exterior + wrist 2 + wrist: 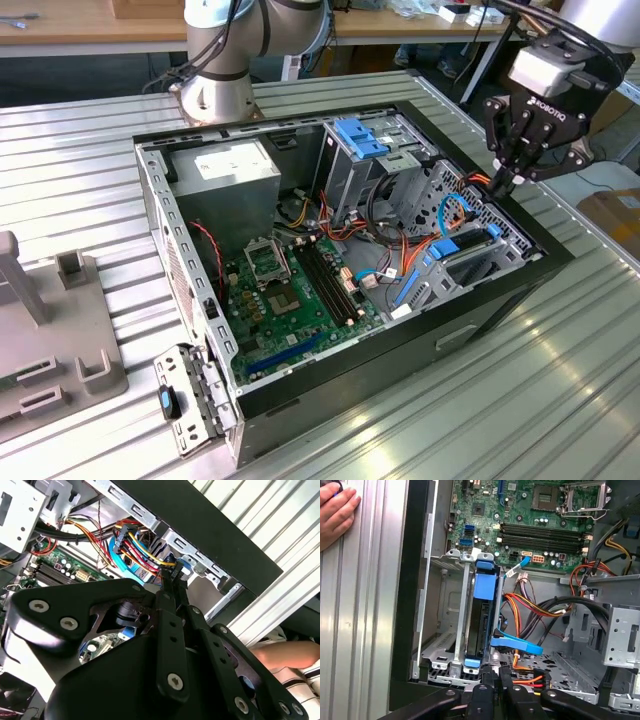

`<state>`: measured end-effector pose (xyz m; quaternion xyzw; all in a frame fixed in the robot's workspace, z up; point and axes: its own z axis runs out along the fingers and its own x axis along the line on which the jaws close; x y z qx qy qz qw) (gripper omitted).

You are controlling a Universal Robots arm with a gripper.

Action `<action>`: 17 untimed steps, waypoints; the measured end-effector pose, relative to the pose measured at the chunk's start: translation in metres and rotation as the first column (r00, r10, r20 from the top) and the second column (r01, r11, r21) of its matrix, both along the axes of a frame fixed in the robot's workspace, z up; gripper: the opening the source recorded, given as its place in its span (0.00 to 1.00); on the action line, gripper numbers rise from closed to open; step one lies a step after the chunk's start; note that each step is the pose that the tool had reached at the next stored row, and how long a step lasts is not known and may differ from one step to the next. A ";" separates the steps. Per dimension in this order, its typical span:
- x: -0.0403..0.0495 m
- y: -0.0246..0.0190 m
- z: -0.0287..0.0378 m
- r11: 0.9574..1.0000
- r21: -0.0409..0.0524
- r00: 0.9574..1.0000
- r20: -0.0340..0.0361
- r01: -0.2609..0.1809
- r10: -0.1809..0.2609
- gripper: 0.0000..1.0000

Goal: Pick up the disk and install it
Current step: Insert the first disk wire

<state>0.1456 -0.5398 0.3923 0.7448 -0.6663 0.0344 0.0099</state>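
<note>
My black multi-link gripper (503, 182) hangs over the right edge of the open black computer case (380, 350). Its fingers (167, 587) are closed on a black cable connector. The flat dark disk with bright blue plastic rails (481, 625) sits on edge inside the grey metal drive bay (445, 630), just beside the fingertips. The red-yellow-black wire bundle (140, 550) is close too. A person's hand (337, 507) rests on the ribbed metal table (365, 630).

Ribbed metal table (560, 400), wooden bench (90, 25) behind.
</note>
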 end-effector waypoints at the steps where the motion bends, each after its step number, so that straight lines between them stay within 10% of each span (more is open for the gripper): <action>1: 0.0000 -0.0002 -0.0001 1.000 0.005 1.000 0.000 0.001 -0.001 0.16; 3: 0.0000 -0.0025 -0.0003 0.998 0.056 1.000 0.000 0.003 -0.003 0.16; 7: -0.0002 -0.0101 -0.0023 0.997 0.082 1.000 0.003 0.002 -0.003 0.16; 10: -0.0021 -0.0222 -0.0037 0.991 0.132 1.000 0.004 0.002 -0.003 0.16; 17: -0.0040 -0.0268 -0.0044 0.990 0.141 1.000 0.011 0.001 -0.003 0.16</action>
